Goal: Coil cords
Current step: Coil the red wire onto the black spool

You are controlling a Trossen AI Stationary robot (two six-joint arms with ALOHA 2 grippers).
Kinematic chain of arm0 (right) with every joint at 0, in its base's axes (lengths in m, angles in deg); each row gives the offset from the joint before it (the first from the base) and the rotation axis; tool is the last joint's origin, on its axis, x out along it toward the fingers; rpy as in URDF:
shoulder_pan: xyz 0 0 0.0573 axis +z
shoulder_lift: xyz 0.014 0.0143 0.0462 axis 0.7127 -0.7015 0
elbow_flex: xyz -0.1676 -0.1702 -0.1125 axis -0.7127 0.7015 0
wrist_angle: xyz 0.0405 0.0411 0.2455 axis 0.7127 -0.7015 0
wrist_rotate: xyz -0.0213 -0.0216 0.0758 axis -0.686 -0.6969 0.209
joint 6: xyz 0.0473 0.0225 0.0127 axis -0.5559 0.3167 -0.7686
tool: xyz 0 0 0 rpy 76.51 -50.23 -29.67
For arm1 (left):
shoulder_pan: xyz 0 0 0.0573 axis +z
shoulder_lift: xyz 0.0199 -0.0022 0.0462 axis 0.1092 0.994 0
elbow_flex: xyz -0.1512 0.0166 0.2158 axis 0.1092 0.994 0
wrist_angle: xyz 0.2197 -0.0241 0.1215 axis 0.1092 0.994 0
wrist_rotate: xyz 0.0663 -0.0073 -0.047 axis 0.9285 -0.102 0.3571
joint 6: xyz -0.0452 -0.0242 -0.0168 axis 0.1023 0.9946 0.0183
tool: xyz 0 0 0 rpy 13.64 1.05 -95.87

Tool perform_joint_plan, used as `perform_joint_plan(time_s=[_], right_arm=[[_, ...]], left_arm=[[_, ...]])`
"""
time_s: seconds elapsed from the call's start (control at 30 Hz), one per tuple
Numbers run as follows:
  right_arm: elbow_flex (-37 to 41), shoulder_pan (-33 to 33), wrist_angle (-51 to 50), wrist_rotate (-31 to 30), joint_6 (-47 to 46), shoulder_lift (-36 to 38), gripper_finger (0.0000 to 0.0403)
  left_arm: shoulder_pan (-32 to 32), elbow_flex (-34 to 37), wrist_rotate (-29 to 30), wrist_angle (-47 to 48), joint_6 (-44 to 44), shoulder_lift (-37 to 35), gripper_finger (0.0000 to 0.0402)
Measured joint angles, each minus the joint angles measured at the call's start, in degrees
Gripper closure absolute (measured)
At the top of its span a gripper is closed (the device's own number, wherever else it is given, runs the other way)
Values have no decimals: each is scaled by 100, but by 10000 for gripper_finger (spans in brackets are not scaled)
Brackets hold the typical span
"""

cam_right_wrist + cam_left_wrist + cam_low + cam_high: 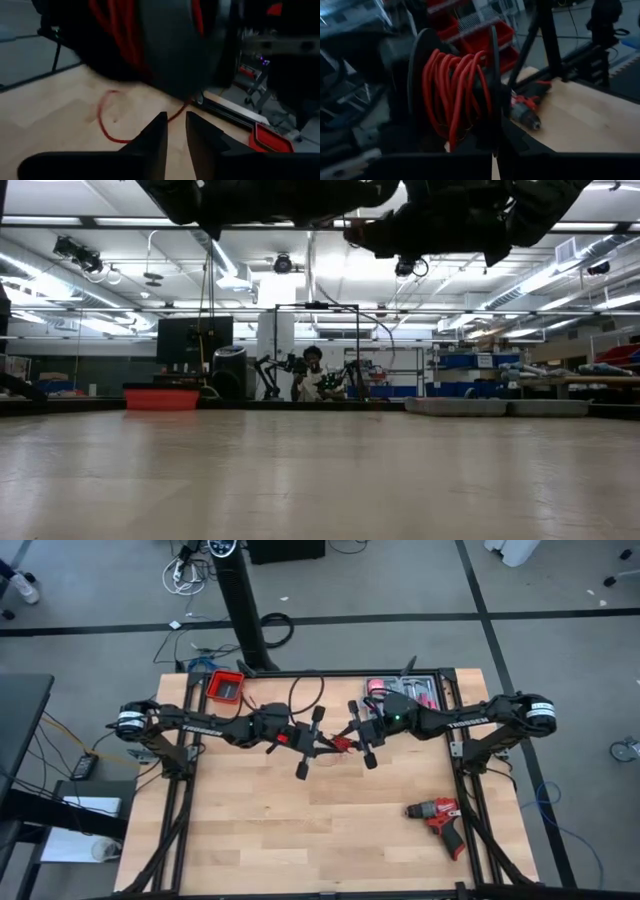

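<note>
Cords (342, 745): red wire is seen mid-air between the two claws, above the middle of the tabletop (300, 830), toward its far half. In the left wrist view the red wire (455, 95) is wound in many turns around a black part sitting just ahead of the left claw's fingers. A loose red loop (107, 117) is seen hanging above the wood in the right wrist view, trailing up to the wound bundle overhead. A black stretch of thin wire (305, 690) arcs over the tabletop's far edge.

Left claw (318, 748): held over tabletop centre, reaching in from the left, jaws together. Whether wire is pinched between them can't be told; the fingertips are hidden by the bundle.

Right claw (358, 736): reaching in from the right, just beside the left claw. Fingers (155, 132) are seen slightly apart, a narrow gap between them, nothing in it; the bundle sits just above and ahead of the tips.

Also on the tabletop: red-black drill (440, 818) near the right front corner, well apart from the claws; red bin (226, 686) at the far left corner; tray of tools (405, 690) at the far right.

Low view: only the arms' undersides are shown at the top, nothing of the wire.
</note>
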Motion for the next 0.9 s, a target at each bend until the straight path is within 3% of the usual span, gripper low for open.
perform_joint_plan(time_s=[0.37, 0.9], right_arm=[[-2, -254, -301, 429, -258, 2, 332], [-2, -1027, -1273, 293, -1439, 14, 337]], left_arm=[[0, -2, 151, -264, -18, -1, 396], [0, -2, 1011, -299, -468, -1, 396]])
